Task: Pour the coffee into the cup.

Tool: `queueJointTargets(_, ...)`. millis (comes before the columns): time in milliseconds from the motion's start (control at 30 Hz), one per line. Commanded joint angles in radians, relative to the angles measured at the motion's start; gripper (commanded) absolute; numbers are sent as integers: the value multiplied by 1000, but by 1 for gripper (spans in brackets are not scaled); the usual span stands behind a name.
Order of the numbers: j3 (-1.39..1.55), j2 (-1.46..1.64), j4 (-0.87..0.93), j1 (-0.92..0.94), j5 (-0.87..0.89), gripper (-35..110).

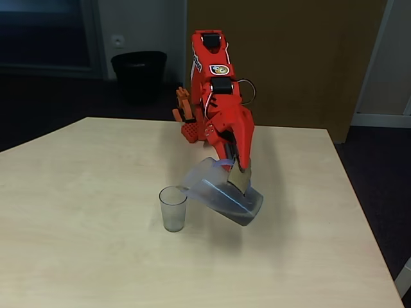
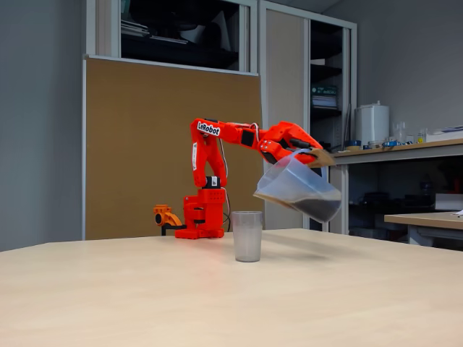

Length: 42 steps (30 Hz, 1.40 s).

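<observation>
My red gripper is shut on the flat handle tab of a translucent grey-blue jug. The jug hangs above the table, tilted, with its spout pointing toward the cup. The coffee is a dark pool in the jug's low corner, away from the spout. The small clear cup stands upright on the table just below and beside the spout. No dark liquid shows inside it.
The light wooden table ends close to the right of the jug in a fixed view. The arm's base stands at the far edge. A black bin sits on the floor behind.
</observation>
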Motion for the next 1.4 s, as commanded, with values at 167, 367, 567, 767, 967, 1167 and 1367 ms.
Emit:
queueJointTargets(167,21,23,-84,-17,60,0)
queueJointTargets(367,54,23,-140,-20,103,0)
queueJointTargets(567,75,26,-170,-20,140,0)
queueJointTargets(767,87,38,-181,-14,176,0)
queueJointTargets(967,97,48,-192,-5,201,0)
queueJointTargets(1167,118,54,-224,3,225,0)
queueJointTargets(1367,137,71,-235,11,236,0)
